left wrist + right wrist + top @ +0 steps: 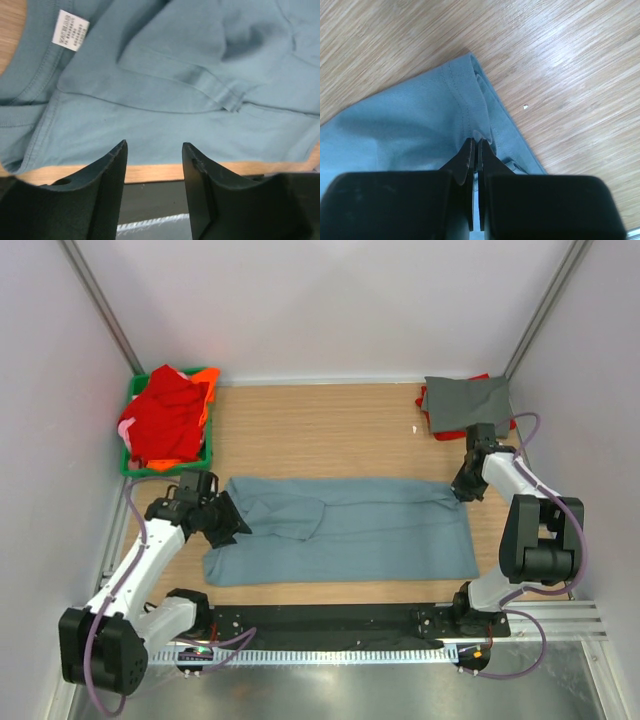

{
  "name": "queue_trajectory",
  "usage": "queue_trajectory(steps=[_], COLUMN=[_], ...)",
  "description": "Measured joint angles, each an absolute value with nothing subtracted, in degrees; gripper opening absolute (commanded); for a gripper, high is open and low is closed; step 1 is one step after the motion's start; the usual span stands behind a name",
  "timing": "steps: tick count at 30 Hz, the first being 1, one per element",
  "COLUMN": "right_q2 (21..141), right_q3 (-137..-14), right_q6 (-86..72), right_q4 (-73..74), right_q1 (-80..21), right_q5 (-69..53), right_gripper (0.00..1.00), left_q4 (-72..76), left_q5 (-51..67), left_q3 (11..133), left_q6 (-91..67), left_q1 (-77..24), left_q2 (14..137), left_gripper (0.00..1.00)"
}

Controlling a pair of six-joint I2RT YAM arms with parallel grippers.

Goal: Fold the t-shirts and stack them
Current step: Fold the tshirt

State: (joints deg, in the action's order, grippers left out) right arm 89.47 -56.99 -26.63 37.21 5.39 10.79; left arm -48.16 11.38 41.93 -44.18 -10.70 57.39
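— Back-left corner of the light wooden table (330, 430), what's the container?
— Green plastic crate (128, 462), heaped with crumpled red and orange cloth t-shirts (170, 415) that rise above its rim.
— Any other pile?
— Back right, straight on the wood: folded dark grey t-shirt (465, 400) lying on a red t-shirt (423, 398), only red edges showing.
— Handled shirt?
— Dusty blue-grey short-sleeved t-shirt (350, 530), flat across the table's middle, sides folded in. Collar with white label (71, 30) is at the left end.
— Grippers?
— Left gripper (154, 150) hangs over the collar end, black fingers parted partway, nothing between them. Right gripper (475, 145) is closed tight, pinching the stitched hem at the shirt's back-right corner.
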Motion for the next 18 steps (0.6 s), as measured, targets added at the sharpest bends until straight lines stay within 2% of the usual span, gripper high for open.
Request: queue_trajectory(steps=[5,18], right_q2=[89.5,87.3], right_q3=[-56.6,-56.2], right_q6=[-26.6,-26.0], right_q4=[36.8,35.7], right_q1=[5.4,5.4], right_q5=[9.9,7.7], right_gripper=[0.01,0.01], left_q4=[-41.4,-30.1], left_q5=[9.1,2.5], left_q3=[38.0,37.6], left_q6=[-45.6,-45.6], left_q1=[-10.7,-10.7], left_q2=[62.8,73.1], left_gripper=[0.45,0.41])
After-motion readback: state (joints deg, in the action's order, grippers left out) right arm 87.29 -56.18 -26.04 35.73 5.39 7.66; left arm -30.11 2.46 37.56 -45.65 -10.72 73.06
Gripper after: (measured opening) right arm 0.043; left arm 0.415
